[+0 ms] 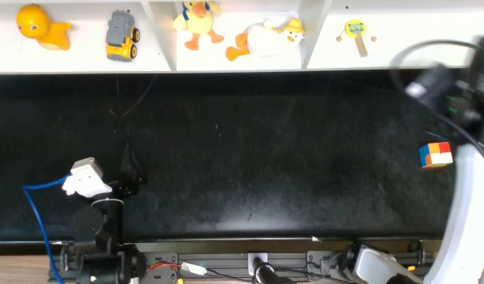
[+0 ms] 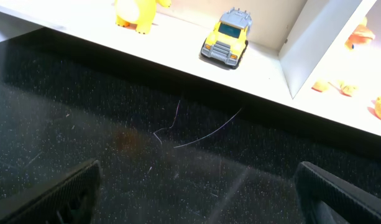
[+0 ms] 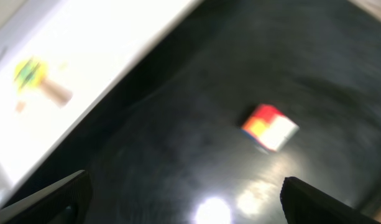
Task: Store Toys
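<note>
You had five toys on the shelf; only the cube lay on the desk, far right. Your right end effector hung wide open near it; the left end effector sat wide, empty.

Black matte worktop, dusted with pale specks, spread beneath and ahead of the left claw and likewise under the right claw. Thin pale scratches, curved, marked on it a little ahead of the left claw. Bright glare patch on the surface close under the right claw. Dark rail with sockets and loose red and white wires, well behind both claws along the near edge.
</note>
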Robot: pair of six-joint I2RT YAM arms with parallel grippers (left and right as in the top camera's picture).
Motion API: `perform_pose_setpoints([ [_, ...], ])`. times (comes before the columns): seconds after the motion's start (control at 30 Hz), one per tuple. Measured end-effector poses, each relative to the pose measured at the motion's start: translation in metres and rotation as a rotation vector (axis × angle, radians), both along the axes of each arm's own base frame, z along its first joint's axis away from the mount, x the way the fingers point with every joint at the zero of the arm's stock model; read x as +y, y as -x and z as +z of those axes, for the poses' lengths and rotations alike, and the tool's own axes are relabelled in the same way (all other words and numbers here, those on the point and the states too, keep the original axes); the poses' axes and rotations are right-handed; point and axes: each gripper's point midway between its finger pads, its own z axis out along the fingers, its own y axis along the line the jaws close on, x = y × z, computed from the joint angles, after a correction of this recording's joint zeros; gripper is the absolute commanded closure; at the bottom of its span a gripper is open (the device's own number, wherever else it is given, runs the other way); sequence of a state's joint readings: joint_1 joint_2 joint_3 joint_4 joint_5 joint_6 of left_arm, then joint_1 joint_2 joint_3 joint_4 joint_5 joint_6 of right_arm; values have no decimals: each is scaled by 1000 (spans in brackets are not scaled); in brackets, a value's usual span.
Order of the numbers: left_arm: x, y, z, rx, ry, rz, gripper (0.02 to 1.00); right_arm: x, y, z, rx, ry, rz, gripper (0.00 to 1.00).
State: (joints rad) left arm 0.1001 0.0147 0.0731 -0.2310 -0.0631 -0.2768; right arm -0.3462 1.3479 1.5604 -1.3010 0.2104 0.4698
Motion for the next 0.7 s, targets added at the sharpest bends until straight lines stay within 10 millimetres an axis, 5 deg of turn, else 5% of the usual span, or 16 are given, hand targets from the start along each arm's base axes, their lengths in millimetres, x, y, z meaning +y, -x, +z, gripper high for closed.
perform_pose_setpoints([
  [0.1,0,0,0,0,0,0,20,-37,18,-13,7,-26,-176,5],
  [0.3,0,0,0,0,0,0,20,-87,46,-74,74,-118,-420,3],
  [0.7,0,0,0,0,0,0,20,-96,40,-176,140,-211,-458,5],
])
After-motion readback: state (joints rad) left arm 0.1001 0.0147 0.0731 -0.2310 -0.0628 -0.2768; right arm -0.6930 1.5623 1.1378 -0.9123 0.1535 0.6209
